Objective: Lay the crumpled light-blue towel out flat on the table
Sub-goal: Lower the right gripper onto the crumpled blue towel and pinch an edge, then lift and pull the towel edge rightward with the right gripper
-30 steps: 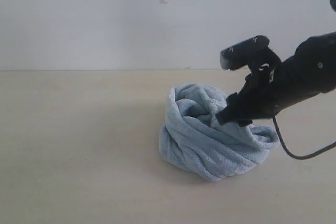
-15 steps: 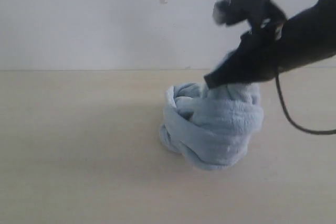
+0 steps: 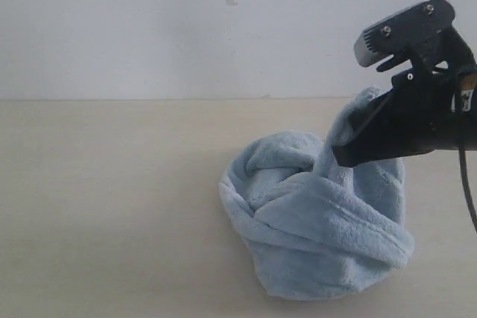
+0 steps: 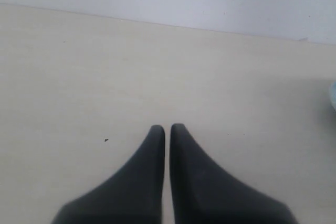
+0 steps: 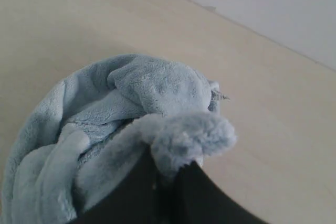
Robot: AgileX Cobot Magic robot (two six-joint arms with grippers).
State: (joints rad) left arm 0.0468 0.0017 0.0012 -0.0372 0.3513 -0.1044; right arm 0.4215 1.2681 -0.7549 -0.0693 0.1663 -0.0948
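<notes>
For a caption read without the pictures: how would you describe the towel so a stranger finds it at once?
A wide beige table fills the lower scene, under a pale wall. Right of its middle sits the towel, a crumpled heap with one fold pinched by the right gripper. Nothing else is light-blue and fluffy.

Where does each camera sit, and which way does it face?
Exterior view: off the arms, faces across the table toward the wall; shows the right gripper holding the towel.
Left wrist view: on left arm, looks past the shut left gripper across the table.
Right wrist view: on right arm, looks over that gripper onto the towel.
Exterior and right wrist share the towel.
</notes>
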